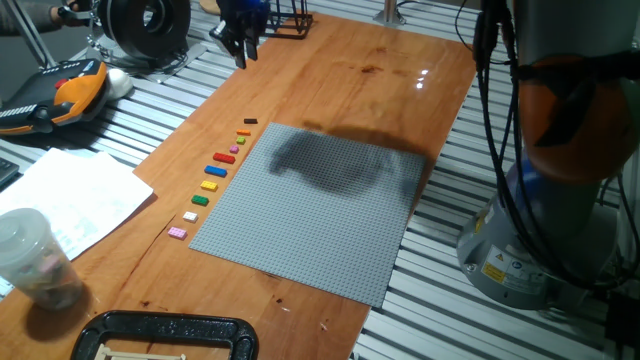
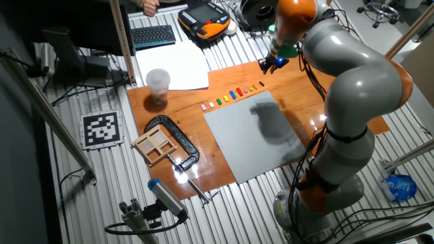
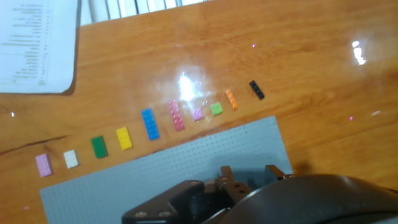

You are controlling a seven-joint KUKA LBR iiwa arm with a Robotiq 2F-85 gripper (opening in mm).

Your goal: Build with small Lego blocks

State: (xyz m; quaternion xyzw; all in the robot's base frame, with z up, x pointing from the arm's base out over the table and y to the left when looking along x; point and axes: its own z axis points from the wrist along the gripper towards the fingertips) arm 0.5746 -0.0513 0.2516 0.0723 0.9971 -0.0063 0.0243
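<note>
Wooden worktop [image 1: 330, 80] carries a grey baseplate [image 1: 320, 205]. One fixed view: small Lego blocks [image 1: 213, 178] lie in a row along the baseplate's left edge, black at the far end, pink nearest; jaws [image 1: 240, 45] hang well apart beyond the black end, slightly parted, holding nothing. Plastic cup [image 1: 30, 258] and paper sheet [image 1: 70, 195] to the left.

Other fixed view: jaws above the worktop's far edge, past the row; clamp [image 2: 178, 146] near the baseplate.

Hand view: row lies beyond the fingertips [image 3: 225, 172], nothing between them.
</note>
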